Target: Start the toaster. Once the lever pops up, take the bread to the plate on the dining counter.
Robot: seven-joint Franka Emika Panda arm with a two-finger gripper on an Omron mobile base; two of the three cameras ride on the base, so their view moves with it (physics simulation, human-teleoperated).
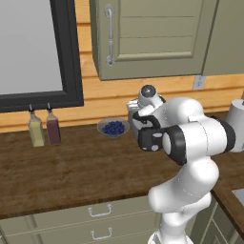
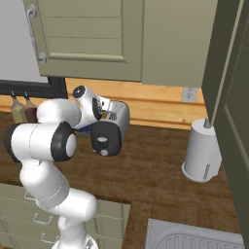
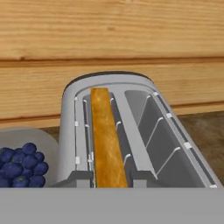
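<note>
Claw (image 3: 112, 178) tips either side of bread (image 3: 106, 140) in toaster (image 3: 127, 131) left slot, contact unclear; pinch crust squarely, lift straight up clear of wires.

The toaster (image 3: 131, 131), rounded and silver-grey with a dark end panel, stood on the wooden worktop near the far wall, just right of a bowl of blueberries. The bread (image 3: 106, 140), golden-crusted, stood upright on edge in its left slot; the right slot held nothing.
</note>
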